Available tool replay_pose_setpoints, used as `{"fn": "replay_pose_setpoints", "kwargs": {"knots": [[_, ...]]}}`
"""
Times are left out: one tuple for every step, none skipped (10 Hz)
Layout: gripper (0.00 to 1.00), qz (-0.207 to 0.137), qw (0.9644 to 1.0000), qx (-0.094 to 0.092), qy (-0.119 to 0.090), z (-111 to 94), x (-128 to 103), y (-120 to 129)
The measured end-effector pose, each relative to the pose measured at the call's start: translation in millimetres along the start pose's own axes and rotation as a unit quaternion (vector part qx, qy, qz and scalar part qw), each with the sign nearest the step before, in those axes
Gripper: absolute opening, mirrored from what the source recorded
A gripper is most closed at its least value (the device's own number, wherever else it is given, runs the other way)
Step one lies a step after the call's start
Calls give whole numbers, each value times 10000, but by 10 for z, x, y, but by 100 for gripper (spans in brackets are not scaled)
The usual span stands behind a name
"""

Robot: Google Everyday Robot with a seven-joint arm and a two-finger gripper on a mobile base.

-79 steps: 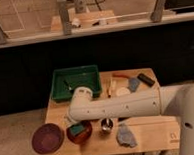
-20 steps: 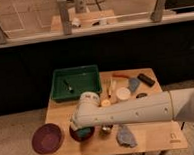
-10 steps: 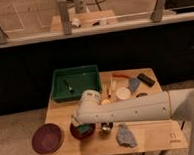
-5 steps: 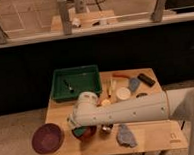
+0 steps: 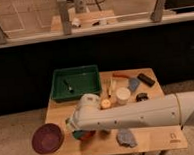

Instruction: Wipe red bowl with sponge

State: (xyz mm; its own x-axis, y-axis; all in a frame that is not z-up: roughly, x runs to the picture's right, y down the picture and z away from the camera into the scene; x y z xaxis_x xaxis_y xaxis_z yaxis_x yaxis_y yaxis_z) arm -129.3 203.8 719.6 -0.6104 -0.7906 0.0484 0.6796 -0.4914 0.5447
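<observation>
One white arm [image 5: 138, 116] is stretched across the wooden table [image 5: 159, 133], with its gripper [image 5: 74, 127] lowered at the table's 7 o'clock onto the red bowl [image 5: 88, 135], which is mostly hidden. The gripper is closed. A purple bowl [image 5: 47, 138] is seen at the red bowl's 9 o'clock and a green tray [image 5: 75, 69] at its 12.

My arm [image 5: 138, 116] hides most of the gripper [image 5: 74, 127] near the desk's front-left corner. I see only 1 sliver of the red bowl [image 5: 87, 136] beneath it. The arm itself runs off my view's right edge.
</observation>
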Motion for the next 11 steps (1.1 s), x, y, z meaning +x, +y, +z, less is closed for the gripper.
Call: {"fn": "replay_pose_setpoints", "kwargs": {"knots": [[0,59,10000,-6,-6,-17,-38,16],[0,99,9999,-12,-14,-25,-63,25],[0,144,9999,-51,-26,-41,-84,65],[0,168,9998,-98,-27,-57,-85,109],[0,193,9997,-145,-32,-69,-70,160],[0,197,9997,-161,-35,-70,-41,224],[0,210,9996,-178,-45,-62,-16,298],[0,227,9995,-198,-55,-44,0,360],[0,237,9995,-204,-72,-8,24,405],[0,216,9996,-191,-82,23,45,419],[0,216,9996,-170,-96,40,40,439]]}}
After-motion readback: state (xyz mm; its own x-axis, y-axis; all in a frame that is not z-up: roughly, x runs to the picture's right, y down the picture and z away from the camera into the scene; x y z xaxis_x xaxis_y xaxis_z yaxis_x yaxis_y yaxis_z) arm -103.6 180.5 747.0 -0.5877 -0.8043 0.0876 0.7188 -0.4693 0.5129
